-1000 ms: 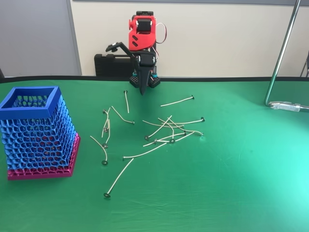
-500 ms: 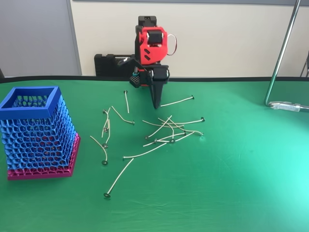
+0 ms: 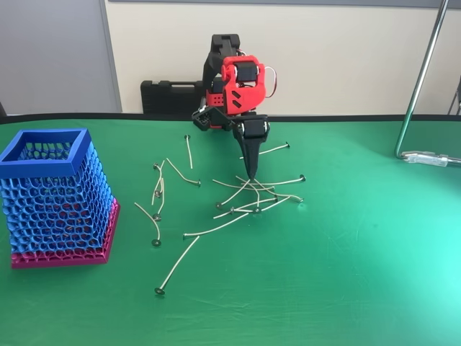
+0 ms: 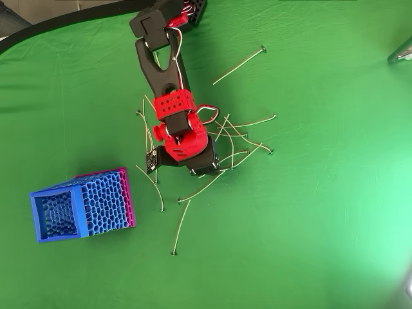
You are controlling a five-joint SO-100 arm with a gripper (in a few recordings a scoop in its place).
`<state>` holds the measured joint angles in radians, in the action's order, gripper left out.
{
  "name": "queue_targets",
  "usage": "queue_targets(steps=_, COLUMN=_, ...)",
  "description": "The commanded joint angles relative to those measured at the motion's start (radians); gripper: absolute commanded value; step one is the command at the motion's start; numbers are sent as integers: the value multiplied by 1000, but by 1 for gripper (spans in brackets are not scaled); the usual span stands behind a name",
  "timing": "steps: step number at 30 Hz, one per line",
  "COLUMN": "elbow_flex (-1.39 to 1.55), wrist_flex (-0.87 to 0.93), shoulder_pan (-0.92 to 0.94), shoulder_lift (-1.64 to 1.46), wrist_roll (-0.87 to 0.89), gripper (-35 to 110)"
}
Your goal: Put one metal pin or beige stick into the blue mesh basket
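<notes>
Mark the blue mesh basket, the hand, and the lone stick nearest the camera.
blue mesh basket [image 3: 45, 166]: fixed view, front edge of the solid rim.
hand [image 3: 252, 173]: fixed view, fingertips over the stick pile.
lone stick [image 3: 178, 264]: fixed view, mid-shaft.

In the fixed view my pincer hangs over the heap of sticks mid-table. More sticks lie scattered to the left of it, and the basket sits well apart at the far left.

Matt green cloth table, plastic honeycomb-mesh basket, matt black gripper.
</notes>
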<state>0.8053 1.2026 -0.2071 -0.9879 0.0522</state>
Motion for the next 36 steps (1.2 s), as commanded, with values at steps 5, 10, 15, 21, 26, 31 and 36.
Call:
queue_targets(steps=5, elbow_flex=-49, wrist_flex=5, shoulder_pan=-25, shoulder_lift=17, wrist_roll=61, gripper=20)
queue_targets(steps=10, elbow_flex=-71, wrist_flex=8, shoulder_pan=-35, shoulder_lift=64, wrist_roll=72, gripper=20)
queue_targets(steps=15, elbow_flex=-144, wrist_flex=48, shoulder_pan=-35, shoulder_lift=129, wrist_roll=80, gripper=18)
queue_targets(steps=21, elbow_flex=-170, wrist_flex=52, shoulder_pan=-35, shoulder_lift=170, wrist_roll=124, gripper=18)
queue_targets(steps=26, elbow_flex=-221, wrist_flex=95, shoulder_pan=-35, shoulder_lift=210, wrist_roll=146, gripper=18)
queue_targets(steps=31, elbow_flex=-229, wrist_flex=100, shoulder_pan=-31, shoulder_lift=224, wrist_roll=152, gripper=18)
queue_targets(steps=36, elbow_flex=-255, wrist_flex=100, shoulder_pan=-26, shoulder_lift=256, wrist_roll=149, gripper=17)
